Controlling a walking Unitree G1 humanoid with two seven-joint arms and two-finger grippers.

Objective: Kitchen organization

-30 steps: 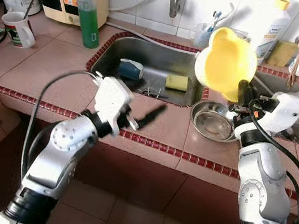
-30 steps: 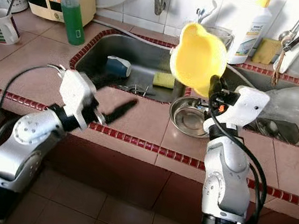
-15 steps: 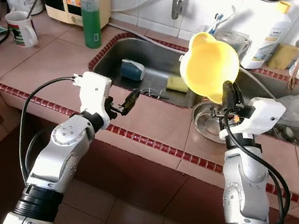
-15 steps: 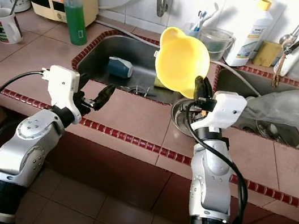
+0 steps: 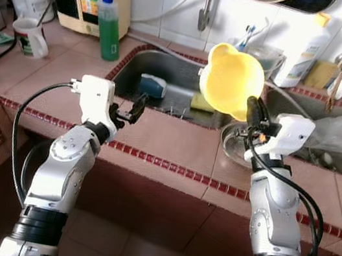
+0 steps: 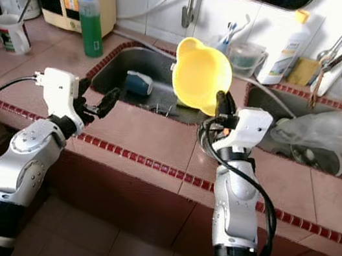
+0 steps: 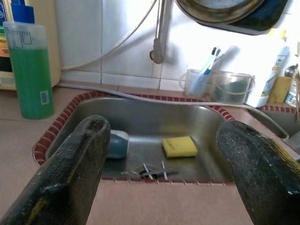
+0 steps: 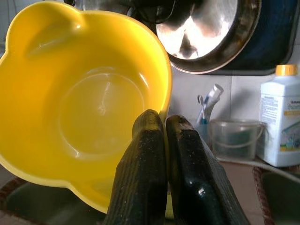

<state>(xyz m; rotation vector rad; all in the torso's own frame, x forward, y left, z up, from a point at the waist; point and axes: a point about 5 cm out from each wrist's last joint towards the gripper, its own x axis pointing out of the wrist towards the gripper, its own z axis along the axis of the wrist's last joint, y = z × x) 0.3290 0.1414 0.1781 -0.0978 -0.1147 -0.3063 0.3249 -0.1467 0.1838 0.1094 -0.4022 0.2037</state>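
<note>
The left end effector [image 5: 136, 106] hovers open over the tiled surface [image 5: 175, 143] before the steel sink [image 5: 173, 76]. The right end effector [image 5: 253, 111] pinches the rim of a yellow plastic bowl [image 5: 232, 80], raised above the sink's right edge.

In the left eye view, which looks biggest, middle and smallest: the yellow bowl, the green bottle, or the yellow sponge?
1. yellow bowl, held by the right hand, nearer the camera, so it looks extra big
2. green bottle
3. yellow sponge in the sink

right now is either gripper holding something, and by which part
The right gripper pinches the yellow plastic bowl by its rim; the left gripper is open, empty.
</note>
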